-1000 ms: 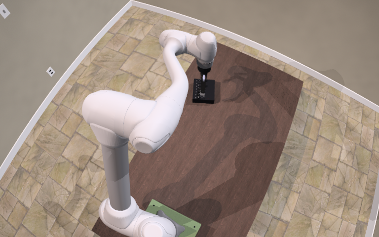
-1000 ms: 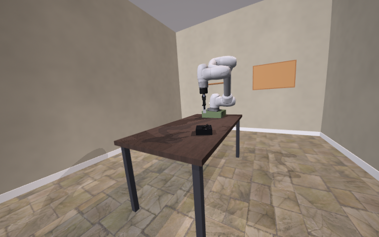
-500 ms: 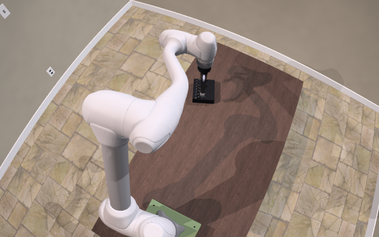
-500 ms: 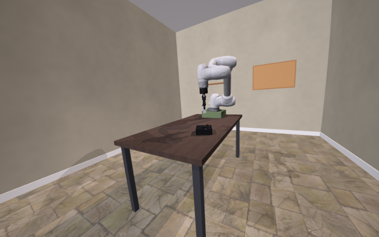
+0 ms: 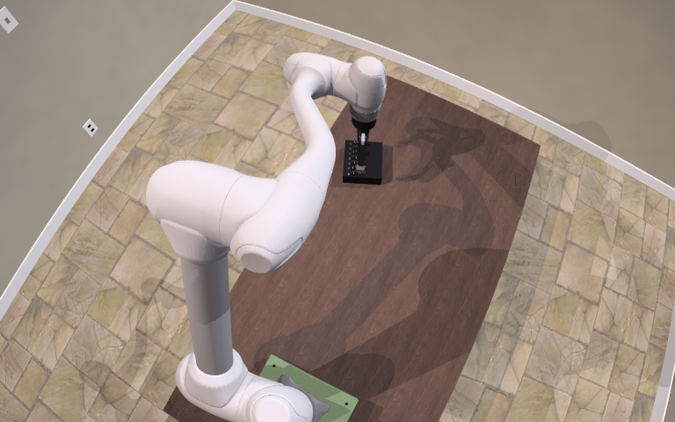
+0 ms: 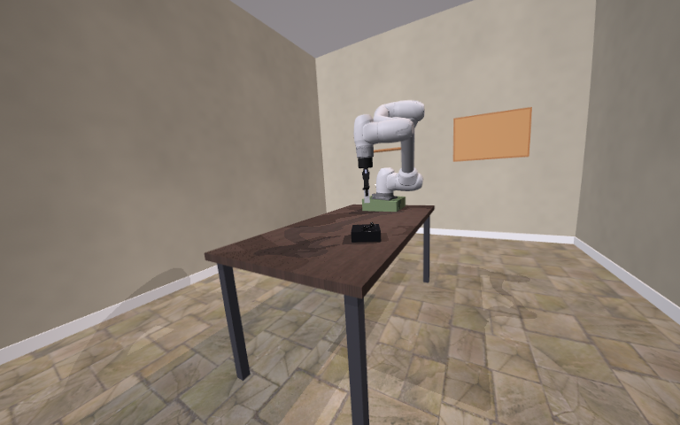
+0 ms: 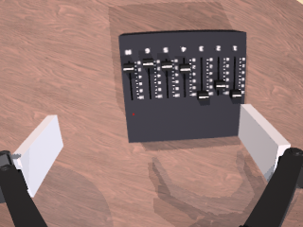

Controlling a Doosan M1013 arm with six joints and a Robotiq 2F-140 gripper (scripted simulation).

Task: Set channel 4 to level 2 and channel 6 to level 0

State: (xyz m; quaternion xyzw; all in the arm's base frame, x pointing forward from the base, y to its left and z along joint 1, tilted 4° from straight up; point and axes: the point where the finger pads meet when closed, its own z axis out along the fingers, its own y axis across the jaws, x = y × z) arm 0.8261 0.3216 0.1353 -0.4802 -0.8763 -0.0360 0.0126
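The gripper (image 7: 151, 139) hung above the lighting desk (image 7: 184, 116), fingers spread wide and grasping nothing. Its 7 faders sat at mixed heights on the table (image 6: 320, 270)

arm (image 5: 308, 144) bent over; gripper (image 7: 151, 139) apparently downward, fingers wide, empty

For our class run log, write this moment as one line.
phase: done | claw: open, empty, above lighting desk | faders: channels 4 and 6 set | desk on table
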